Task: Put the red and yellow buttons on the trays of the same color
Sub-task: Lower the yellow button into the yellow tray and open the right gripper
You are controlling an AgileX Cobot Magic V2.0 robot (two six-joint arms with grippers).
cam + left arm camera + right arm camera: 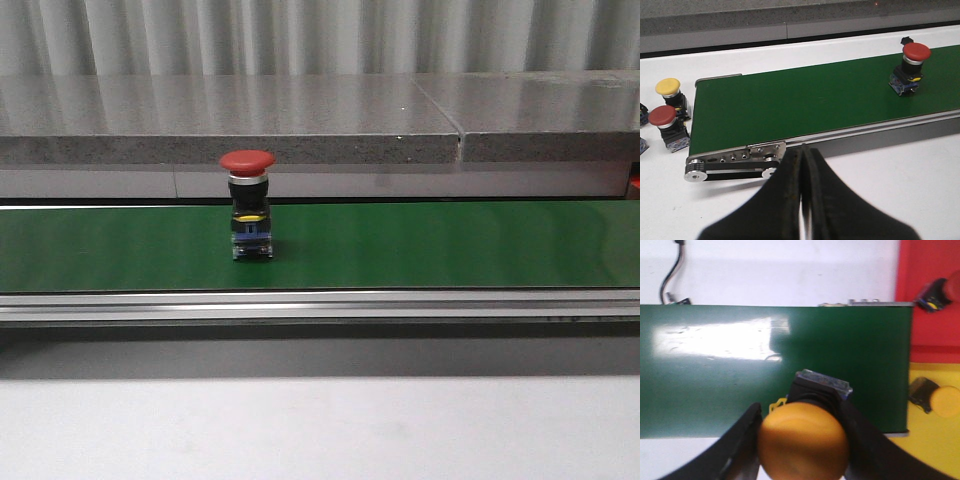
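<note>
Yellow button (802,445) in right jaws, above green belt (715,365)

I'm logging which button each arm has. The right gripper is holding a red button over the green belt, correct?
Not quite. The right wrist view shows the right gripper shut on a yellow button, not a red one. It is over the green belt, as you said.

no legible text, labels or numbers (views perhaps too blurred)
</note>
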